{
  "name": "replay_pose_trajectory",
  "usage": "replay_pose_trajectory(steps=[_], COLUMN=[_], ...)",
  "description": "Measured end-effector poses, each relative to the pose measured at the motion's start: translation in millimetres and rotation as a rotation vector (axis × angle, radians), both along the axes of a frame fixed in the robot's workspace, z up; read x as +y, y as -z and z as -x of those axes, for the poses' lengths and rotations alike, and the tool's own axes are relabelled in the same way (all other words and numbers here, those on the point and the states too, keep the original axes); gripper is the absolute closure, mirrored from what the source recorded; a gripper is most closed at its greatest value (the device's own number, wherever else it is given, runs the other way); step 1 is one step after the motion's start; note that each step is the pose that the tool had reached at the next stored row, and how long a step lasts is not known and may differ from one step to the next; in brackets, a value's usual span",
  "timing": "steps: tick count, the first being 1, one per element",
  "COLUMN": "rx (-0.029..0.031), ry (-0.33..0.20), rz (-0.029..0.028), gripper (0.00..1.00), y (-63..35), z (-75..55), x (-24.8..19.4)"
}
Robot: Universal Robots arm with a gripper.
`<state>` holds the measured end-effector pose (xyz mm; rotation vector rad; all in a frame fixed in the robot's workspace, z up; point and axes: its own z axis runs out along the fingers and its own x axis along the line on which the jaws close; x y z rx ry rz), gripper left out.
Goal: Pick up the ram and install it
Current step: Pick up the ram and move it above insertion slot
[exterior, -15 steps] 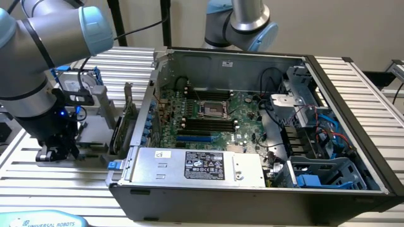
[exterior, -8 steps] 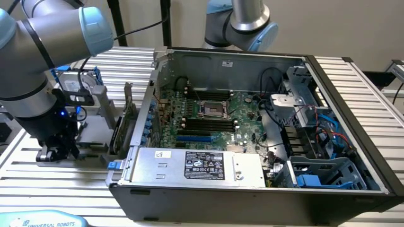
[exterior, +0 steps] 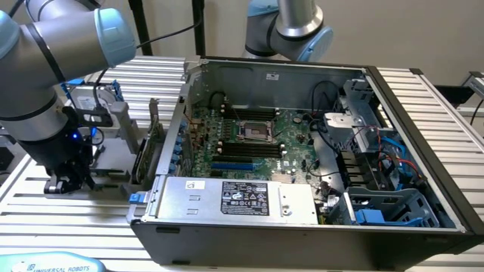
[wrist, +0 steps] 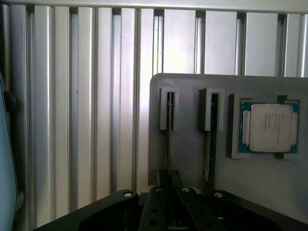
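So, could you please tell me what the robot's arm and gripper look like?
The arm is thick grey tubes with pale blue round caps and black rings at the joints. A black cable trails from it, and a small blue light glows near the wrist. The gripper is black.

robotics lab: aluminium slat table [exterior: 68,207], open computer case [exterior: 302,246].

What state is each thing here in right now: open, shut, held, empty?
computer case: open, insides exposed.
pincer: closed on the ram.
ram: on edge in a slot of the grey holder, gripped.
second stick: on edge in the neighbouring slot, untouched.
processor chip: lying flat in the holder's recess.
memory slots: look empty.
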<state>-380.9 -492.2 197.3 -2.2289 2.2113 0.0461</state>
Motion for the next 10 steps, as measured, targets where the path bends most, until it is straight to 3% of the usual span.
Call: replay_pose_trajectory(steps=[10], rx=[0.0001], ry=[0.0], rz=[-0.001], gripper=[0.87], y=[-0.2], z=[0.0], x=[-4.1])
